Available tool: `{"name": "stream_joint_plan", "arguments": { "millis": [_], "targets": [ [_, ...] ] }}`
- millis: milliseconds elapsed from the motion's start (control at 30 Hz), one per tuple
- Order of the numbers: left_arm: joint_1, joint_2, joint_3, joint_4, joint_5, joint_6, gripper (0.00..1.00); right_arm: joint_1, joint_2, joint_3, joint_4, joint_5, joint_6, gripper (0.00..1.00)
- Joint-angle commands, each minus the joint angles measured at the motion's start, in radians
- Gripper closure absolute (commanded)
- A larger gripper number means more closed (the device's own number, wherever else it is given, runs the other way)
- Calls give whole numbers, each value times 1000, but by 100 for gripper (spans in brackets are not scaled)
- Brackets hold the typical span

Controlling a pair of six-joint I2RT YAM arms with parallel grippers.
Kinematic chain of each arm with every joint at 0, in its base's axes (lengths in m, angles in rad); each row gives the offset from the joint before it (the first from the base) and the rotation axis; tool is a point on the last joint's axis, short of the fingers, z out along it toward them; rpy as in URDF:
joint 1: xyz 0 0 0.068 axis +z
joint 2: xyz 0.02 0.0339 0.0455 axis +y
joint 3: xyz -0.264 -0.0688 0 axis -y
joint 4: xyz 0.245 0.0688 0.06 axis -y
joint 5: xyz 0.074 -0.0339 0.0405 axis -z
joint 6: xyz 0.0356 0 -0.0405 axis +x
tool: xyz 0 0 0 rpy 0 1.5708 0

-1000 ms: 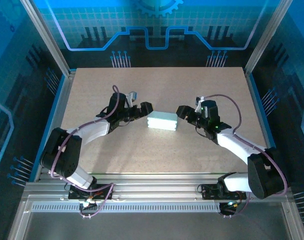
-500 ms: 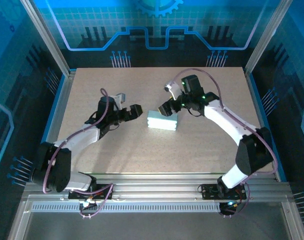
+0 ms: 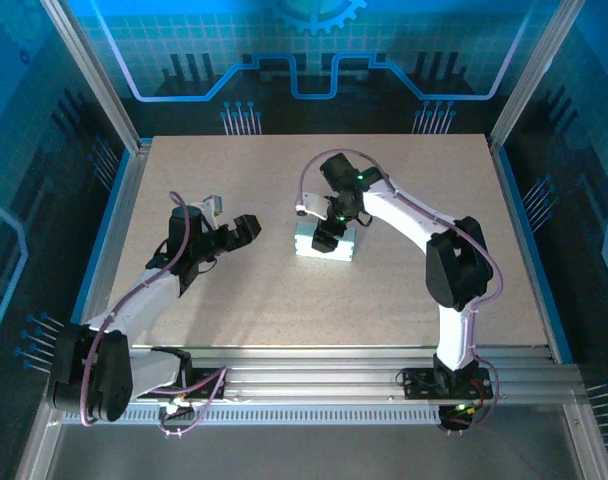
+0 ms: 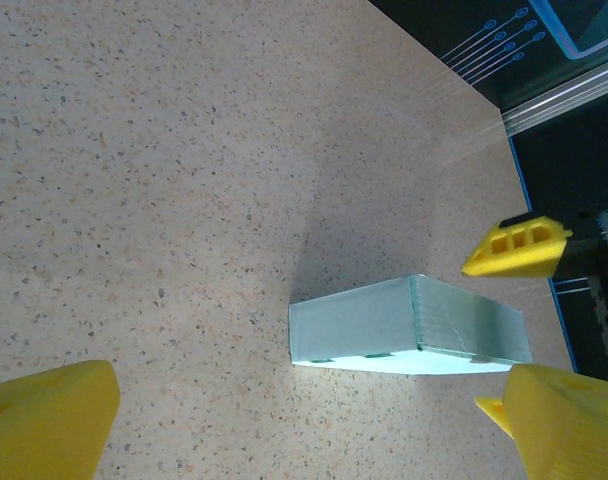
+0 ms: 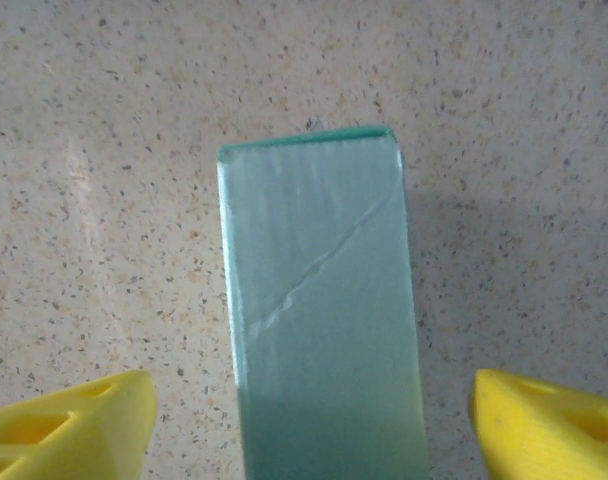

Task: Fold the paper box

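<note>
- Change from the earlier frames: the right gripper (image 3: 327, 235), previously beside the right end of the box, has swung round and now hangs directly over it.
- The left gripper (image 3: 240, 231), previously just beside the box's left end, has drawn back to the left and now stands well apart from it.
- The pale mint-blue, shallow rectangular paper box (image 3: 308, 244) has kept its place near the middle of the table.
- Material: the box (image 5: 319, 300) is thin smooth card with sharp folded edges. A faint diagonal crease runs across its top face.
- In the left wrist view, small tab slots show along the lower edge of the box's (image 4: 404, 325) long side wall.
- The beige speckled stone-look table top (image 3: 234, 300) is flat and matt.
- Right gripper (image 5: 309, 420): jaws wide. The yellow plastic fingers (image 5: 69, 420) straddle the box across its narrow width, with bare table showing on both sides and no contact.
- Left gripper (image 4: 304, 420): jaws at full spread, holding nothing. The box lies ahead of it, nearer its right-hand finger.
</note>
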Motion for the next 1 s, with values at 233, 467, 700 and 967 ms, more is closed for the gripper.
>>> {"name": "stream_joint_plan", "arguments": {
  "millis": [233, 467, 700, 967],
  "targets": [
    [14, 26, -4, -2, 24, 3, 1, 3, -40, 0, -57, 91, -22, 45],
    [14, 26, -7, 4, 24, 4, 1, 3, -108, -54, 14, 185, 50, 61],
    [14, 28, -10, 8, 24, 7, 1, -11, -122, -73, 103, 535, 172, 61],
    [14, 41, -12, 28, 27, 7, 1, 21, 11, -36, 149, 1001, 405, 60]
  ]
}}
